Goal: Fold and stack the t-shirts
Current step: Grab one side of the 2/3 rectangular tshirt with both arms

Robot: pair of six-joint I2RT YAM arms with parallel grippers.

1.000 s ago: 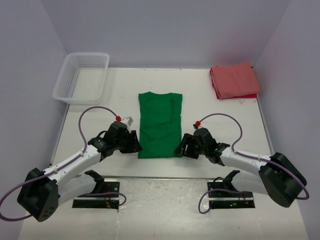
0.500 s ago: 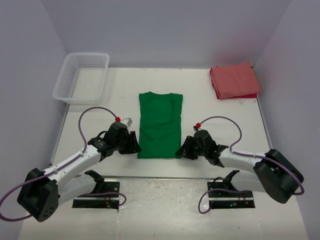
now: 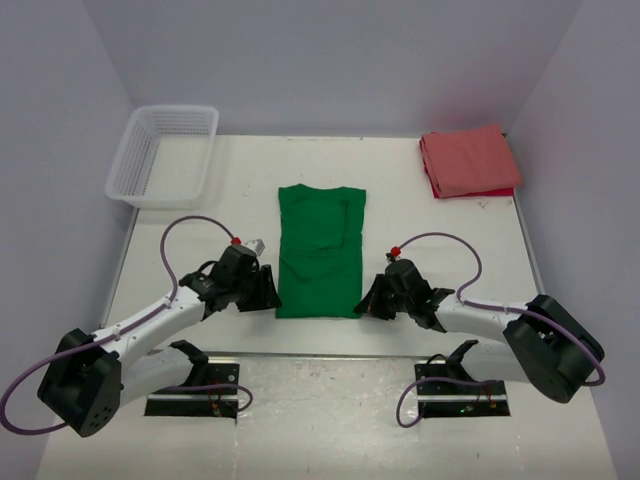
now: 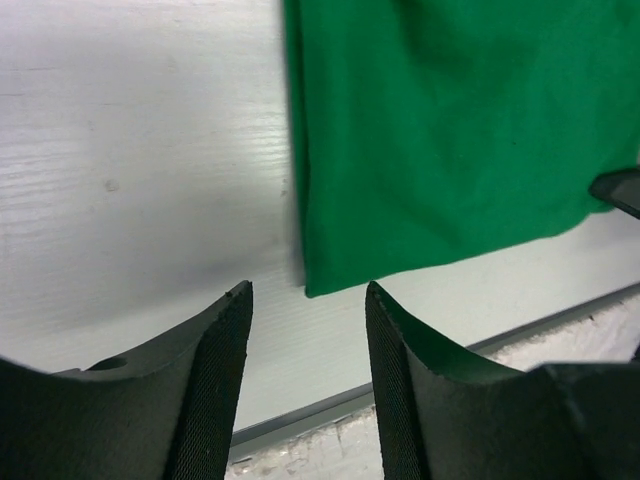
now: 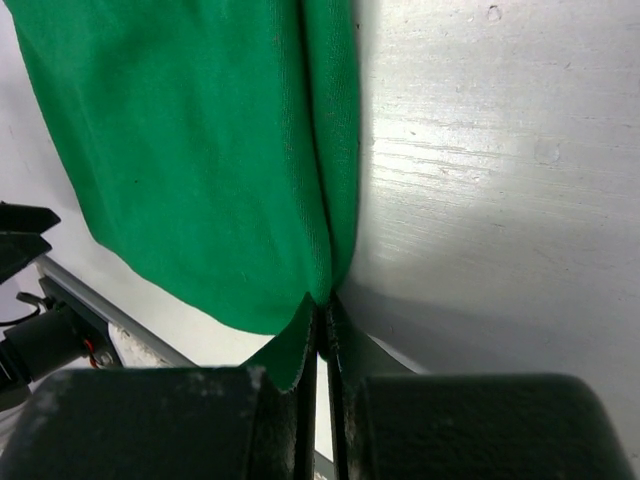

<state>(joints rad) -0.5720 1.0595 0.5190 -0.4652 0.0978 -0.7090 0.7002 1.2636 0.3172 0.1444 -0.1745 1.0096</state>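
Right hand (image 5: 322,318) tight on green t-shirt (image 5: 180,130)

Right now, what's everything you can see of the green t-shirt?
The green t-shirt is plain, bright, soft cloth, folded lengthwise into a tall rectangle that lies flat in the middle of the table. Layered folds run along its right edge. The right gripper is shut on the near right corner, pinching it up. The left gripper is open, with the near left corner just ahead of its gap and not gripped.
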